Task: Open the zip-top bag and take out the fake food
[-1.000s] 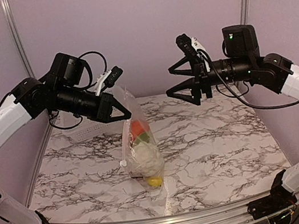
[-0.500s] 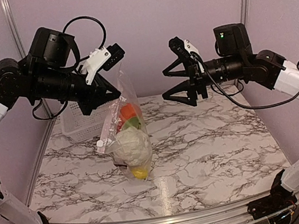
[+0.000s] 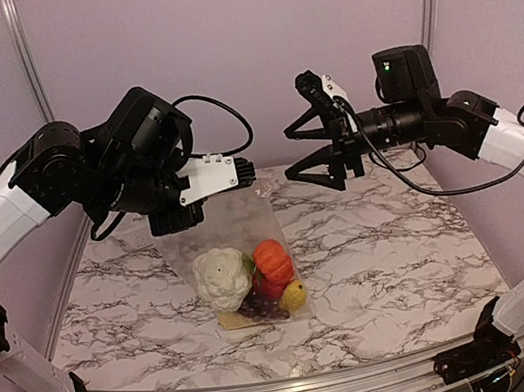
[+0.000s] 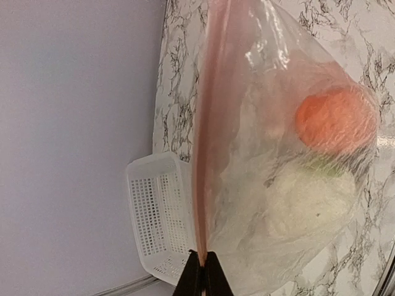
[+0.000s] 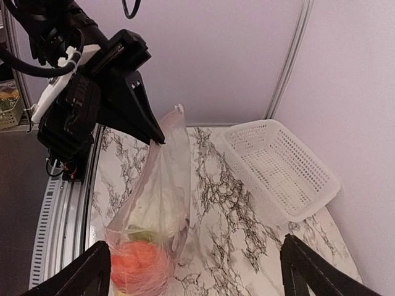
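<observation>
The zip-top bag [image 3: 239, 236] hangs clear and crinkly over the table's middle, with its bottom low by the marble. My left gripper [image 4: 202, 264] is shut on one end of the pinkish zip strip [image 4: 200, 154] and holds the bag up; it also shows in the top view [image 3: 182, 218]. Inside lie a white cauliflower [image 3: 222, 274], an orange piece [image 3: 273, 258], a red piece [image 3: 268, 286], dark grapes [image 3: 260, 305] and a yellow piece [image 3: 296, 295]. My right gripper [image 3: 309, 149] is open and empty, in the air to the right of the bag and above it.
A white mesh basket [image 5: 281, 169] stands at the table's far left against the wall; it also shows in the left wrist view [image 4: 157, 216]. Purple walls close in the marble table [image 3: 384, 256] on three sides.
My left wrist has turned but barely moved. The bag now shows its broad side to the top camera and the food has spread along its bottom. The right gripper has barely moved.
</observation>
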`<state>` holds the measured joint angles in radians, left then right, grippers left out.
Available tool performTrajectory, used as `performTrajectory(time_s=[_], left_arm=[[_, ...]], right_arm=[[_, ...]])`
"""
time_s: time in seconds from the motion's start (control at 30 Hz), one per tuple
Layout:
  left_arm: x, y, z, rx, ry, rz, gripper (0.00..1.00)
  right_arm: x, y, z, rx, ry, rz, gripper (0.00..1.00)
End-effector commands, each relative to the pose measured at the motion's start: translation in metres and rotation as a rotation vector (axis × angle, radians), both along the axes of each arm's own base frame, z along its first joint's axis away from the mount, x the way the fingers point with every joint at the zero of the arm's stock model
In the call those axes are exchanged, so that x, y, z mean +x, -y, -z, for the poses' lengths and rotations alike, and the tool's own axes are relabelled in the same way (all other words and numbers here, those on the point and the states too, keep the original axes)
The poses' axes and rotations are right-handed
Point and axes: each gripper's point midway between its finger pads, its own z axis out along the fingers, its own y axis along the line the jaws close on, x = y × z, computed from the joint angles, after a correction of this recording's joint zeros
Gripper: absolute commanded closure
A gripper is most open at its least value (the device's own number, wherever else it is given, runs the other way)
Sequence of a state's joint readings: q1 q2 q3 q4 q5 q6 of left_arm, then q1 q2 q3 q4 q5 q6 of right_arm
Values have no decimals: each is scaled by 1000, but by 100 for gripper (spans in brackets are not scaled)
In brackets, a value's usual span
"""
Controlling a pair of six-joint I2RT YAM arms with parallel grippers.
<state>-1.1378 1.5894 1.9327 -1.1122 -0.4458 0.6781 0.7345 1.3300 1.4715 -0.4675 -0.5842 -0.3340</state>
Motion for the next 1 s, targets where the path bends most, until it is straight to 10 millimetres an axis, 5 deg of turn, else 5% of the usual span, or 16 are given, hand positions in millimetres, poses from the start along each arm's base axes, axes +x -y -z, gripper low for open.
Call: performTrajectory(time_s=[0.0,0.3,0.63,0.83,0.97], left_arm=[[6,2,-60,-85,227,44,100],[0,30,-28,-90,123,83,100],[-1,41,2,-158,77,59,100],[0,44,1,-215,85,51,100],[0,48,-3,-257,72,50,100]], right_arm=[[-8,0,-9,35,-8,-50,8],[-25,-16,-15,85,-141,-133,11],[-20,-22,29,46,-293,-57,20],[-18,-22,49,6,-312,-38,23],[-12,-22,61,-36,-309,-14,40]])
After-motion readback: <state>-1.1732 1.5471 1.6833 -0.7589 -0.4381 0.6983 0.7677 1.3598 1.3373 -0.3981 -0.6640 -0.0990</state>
